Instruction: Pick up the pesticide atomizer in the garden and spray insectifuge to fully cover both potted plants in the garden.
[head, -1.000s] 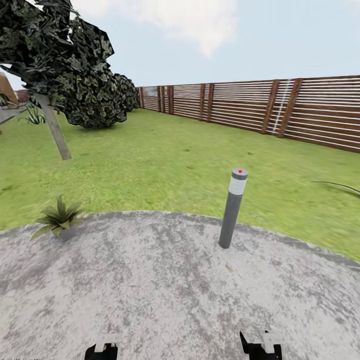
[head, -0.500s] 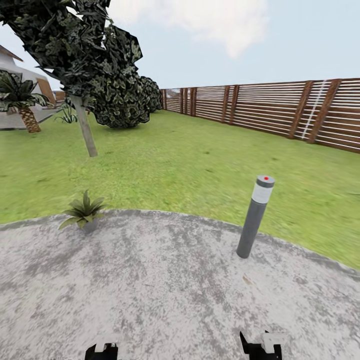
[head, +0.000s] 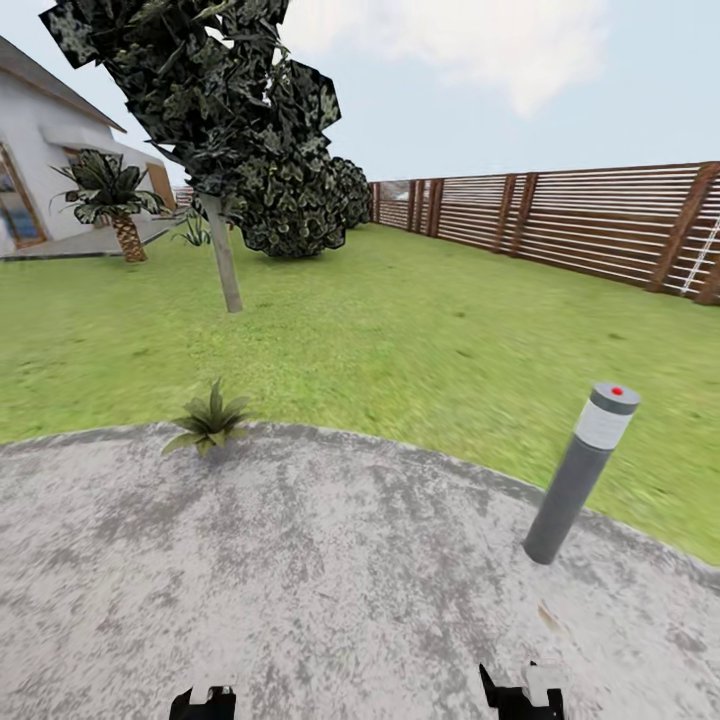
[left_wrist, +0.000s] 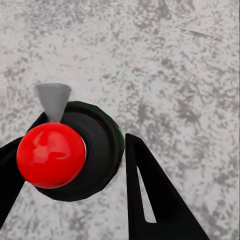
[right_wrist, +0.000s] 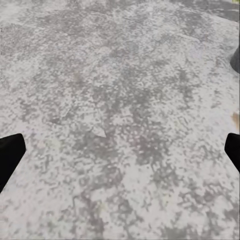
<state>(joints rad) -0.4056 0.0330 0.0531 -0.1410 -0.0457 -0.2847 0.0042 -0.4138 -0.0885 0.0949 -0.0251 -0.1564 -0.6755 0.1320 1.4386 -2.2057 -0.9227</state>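
Over the stone patio (head: 330, 590), one potted plant (head: 208, 428) at its edge.
Left gripper (left_wrist: 75, 165) jaws pinching a red-knobbed black object (left_wrist: 70, 152); right gripper (right_wrist: 120, 150) jaws spread wide, empty.

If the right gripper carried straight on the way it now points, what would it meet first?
Most likely the grey stone patio: the right gripper looks down at bare paving between its wide-spread fingers, though depth is unclear.

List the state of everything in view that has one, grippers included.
potted plant: upright at the patio's edge, far from both grippers.
bollard light: standing on the patio near its rim.
right gripper: open, nothing between its fingers.
left gripper: fingers flank a red-balled black object; grip cannot be told.
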